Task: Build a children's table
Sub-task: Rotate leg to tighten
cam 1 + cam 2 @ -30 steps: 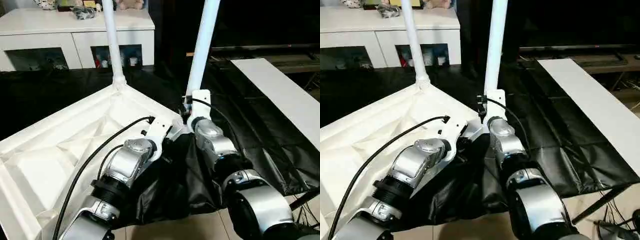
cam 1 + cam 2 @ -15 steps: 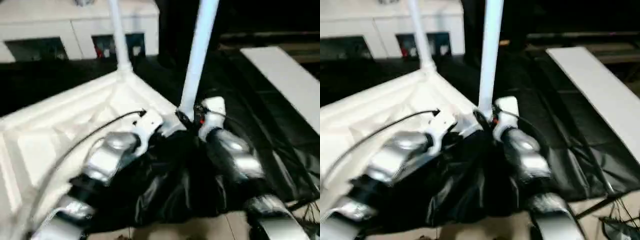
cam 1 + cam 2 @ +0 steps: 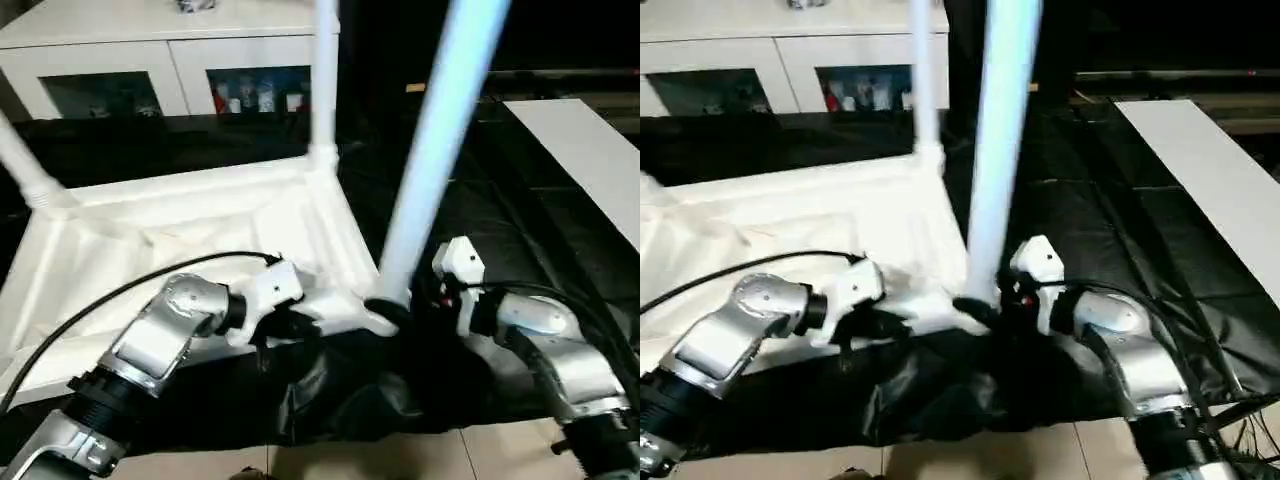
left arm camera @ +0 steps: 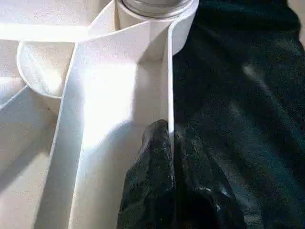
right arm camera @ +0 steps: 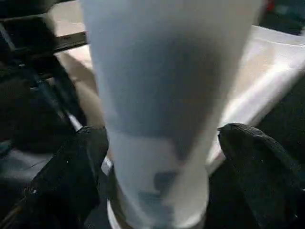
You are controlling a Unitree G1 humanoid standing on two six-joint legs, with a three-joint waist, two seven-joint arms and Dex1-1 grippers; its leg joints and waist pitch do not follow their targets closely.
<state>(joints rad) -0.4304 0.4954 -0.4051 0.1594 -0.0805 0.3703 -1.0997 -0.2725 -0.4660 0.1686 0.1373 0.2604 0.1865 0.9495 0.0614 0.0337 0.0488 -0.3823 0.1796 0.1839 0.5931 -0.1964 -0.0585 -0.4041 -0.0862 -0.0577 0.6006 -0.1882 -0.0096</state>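
**A:** Where do you stand on the build?

**B:** Your children's table [image 3: 180, 225] lies upside down on the black sheet [image 3: 520, 250], ribbed underside up, in front of the white cabinet [image 3: 150, 45]. You can count three legs standing in corner sockets: the near leg [image 3: 430, 170] by your grippers, the far leg [image 3: 324, 80] at the next corner, and part of a third leg [image 3: 25, 165] at the left edge. The fourth corner is out of sight, so you cannot tell whether it has its leg.

**A:** And the grippers?

**B:** Your left gripper [image 4: 169, 143] has its fingers pinched shut on the thin rim wall of the tabletop, just beside the near socket [image 4: 152, 19]. Your right gripper [image 5: 157, 157] has its fingers [image 5: 76, 162] spread wide on either side of the near leg's base, apart from it.

**A:** What's left?

**B:** Likely checking the fourth corner, then turning the table upright. The flat white board [image 3: 590, 160] lies off to the right, untouched.
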